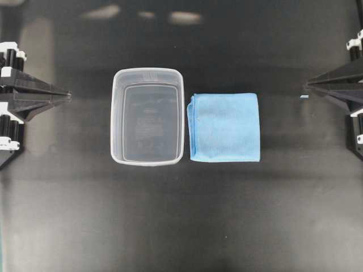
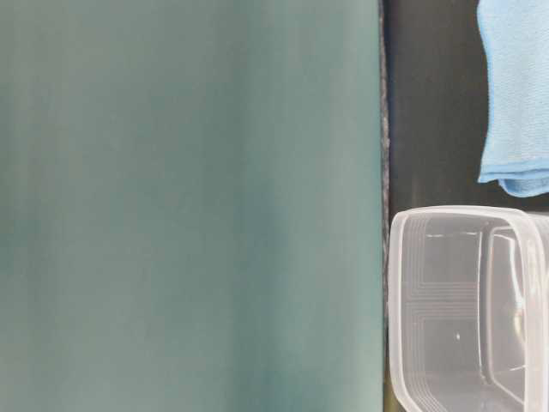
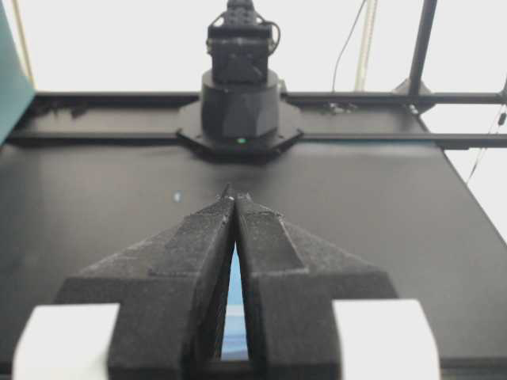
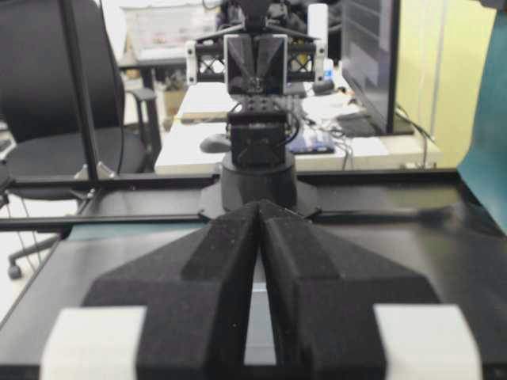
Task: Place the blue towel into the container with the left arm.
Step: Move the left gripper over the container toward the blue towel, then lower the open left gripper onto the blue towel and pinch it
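The blue towel point(image 1: 225, 127) lies folded flat on the black table, just right of the container point(image 1: 148, 71), a clear empty tub. Both also show in the table-level view, the towel point(image 2: 519, 94) above the container point(image 2: 455, 211). My left gripper point(image 1: 69, 95) rests at the left edge, shut and empty, pointing at the tub. In the left wrist view its jaws point(image 3: 235, 195) meet at the tips, and a strip of blue shows in the gap behind them. My right gripper point(image 1: 304, 85) rests at the right edge, shut and empty point(image 4: 260, 206), closer to the towel.
A teal panel point(image 2: 189, 206) fills most of the table-level view. The opposite arm's base point(image 3: 240, 95) stands across the table in the left wrist view, and likewise in the right wrist view point(image 4: 256, 158). A chair and desk stand beyond the table.
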Robot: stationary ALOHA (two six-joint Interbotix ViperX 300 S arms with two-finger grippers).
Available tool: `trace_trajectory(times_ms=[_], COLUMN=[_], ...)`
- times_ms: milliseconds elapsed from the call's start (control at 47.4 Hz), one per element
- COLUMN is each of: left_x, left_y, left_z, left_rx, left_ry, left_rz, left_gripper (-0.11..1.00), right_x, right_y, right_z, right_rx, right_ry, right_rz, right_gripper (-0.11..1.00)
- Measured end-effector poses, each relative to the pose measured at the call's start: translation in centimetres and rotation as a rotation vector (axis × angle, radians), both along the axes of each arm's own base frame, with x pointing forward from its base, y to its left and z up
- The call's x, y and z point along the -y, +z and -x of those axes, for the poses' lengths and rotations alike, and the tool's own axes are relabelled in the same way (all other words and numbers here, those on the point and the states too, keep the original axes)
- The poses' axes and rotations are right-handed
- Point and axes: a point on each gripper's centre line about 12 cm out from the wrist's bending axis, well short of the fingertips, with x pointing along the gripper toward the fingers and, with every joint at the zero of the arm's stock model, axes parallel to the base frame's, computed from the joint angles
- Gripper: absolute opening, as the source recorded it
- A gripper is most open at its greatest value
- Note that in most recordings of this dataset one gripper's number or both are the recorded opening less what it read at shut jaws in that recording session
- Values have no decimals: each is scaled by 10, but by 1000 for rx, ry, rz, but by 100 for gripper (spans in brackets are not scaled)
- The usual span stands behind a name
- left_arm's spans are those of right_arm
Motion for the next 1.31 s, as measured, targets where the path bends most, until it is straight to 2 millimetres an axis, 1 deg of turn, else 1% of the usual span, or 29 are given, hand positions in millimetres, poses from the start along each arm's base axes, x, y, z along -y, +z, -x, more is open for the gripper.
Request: trace_trajectory(times_ms=[21,84,169,295,380,527,675,717,780,928,991,1033,1075,1139,1202,1307], left_x=[0,0,-2,-4,-4,-8,-15,-16,-18,-21,-24,-25,-28,-30,-32,-32], left_y=[0,5,19,29,29,22,15,11,9,5,2,0,-4,-7,-10,-17], left_z=[0,-3,-15,-39,-58,-91,-123,-132,-146,-174,-184,-189,-195,-204,-214,-228], left_rx=[0,1,6,-68,-172,-378,-530,-568,-621,-725,-768,-800,-833,-862,-879,-906], left_ry=[0,-1,7,13,14,26,44,46,49,55,60,63,68,72,74,72], left_rz=[0,-3,-18,-19,-32,-36,-32,-32,-27,-26,-23,-22,-19,-16,-15,-15], left_gripper=[6,0,0,0,0,0,0,0,0,0,1,1,4,16,33,64], right_x=[0,0,0,0,1,4,7,8,8,10,10,10,10,11,11,12], right_y=[0,-1,0,2,1,-7,-10,-10,-11,-13,-13,-13,-15,-13,-12,-9], right_z=[0,0,0,2,4,7,12,15,17,24,26,28,29,31,33,37], right_rx=[0,-3,0,8,-8,-84,-135,-144,-159,-191,-202,-207,-213,-207,-197,-174], right_ry=[-2,0,0,-2,-5,-20,-37,-41,-45,-58,-60,-61,-61,-64,-69,-76], right_rz=[0,-2,-1,-1,-3,-9,-14,-13,-13,-18,-17,-19,-19,-20,-20,-19], right_gripper=[1,1,1,1,1,1,3,7,19,63,76,81,81,80,78,79])
